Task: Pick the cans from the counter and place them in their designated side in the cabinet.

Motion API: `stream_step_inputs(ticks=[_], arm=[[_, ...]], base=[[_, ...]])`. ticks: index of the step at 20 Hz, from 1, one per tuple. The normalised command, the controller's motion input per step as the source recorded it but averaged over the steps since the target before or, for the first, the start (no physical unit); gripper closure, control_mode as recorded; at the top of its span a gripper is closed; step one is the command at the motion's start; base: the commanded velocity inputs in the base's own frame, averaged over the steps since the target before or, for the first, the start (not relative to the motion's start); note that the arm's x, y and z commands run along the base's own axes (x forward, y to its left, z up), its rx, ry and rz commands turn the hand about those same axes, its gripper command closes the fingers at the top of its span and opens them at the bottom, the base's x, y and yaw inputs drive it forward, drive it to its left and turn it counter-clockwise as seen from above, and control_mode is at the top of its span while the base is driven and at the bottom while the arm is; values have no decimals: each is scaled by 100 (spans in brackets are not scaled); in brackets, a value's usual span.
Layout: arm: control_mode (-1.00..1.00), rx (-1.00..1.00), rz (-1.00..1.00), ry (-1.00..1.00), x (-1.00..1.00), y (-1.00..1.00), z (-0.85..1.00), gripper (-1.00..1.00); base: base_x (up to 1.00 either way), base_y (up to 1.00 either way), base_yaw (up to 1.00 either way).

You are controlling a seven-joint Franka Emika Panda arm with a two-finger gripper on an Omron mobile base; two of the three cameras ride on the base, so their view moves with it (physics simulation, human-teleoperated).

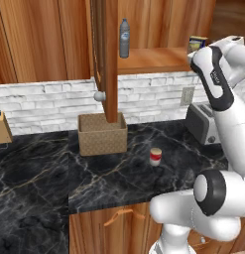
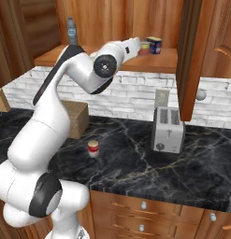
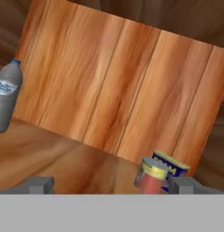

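Even, soft light fills my kitchen, bright and without a clear source. The black table (image 1: 39, 188) shows a faint pale sheen but no harsh glare, and the red can (image 1: 155, 156) on it casts almost no shadow. All pictures are coarse and slightly soft. My hand's camera blurs the bottle (image 3: 5, 96) and the wood grain, which smears toward the corners.

Toaster (image 2: 169, 129), woven basket (image 1: 102, 134), clear bottle (image 1: 124, 38), blue tin (image 2: 155, 45)
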Motion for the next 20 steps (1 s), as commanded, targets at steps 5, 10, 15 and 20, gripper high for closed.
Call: stream_step_inputs(ticks=[5, 10, 15, 20], arm=[[-100, -12, 9, 21, -67, 17, 0, -100], [-100, -10, 6, 32, -44, 17, -8, -100], [-100, -2, 5, 9, -61, 18, -40, -100], [-100, 9, -3, 2, -55, 35, -31, -100]], base=[[0, 0, 0], [0, 0, 0], [0, 0, 0], [0, 0, 0]])
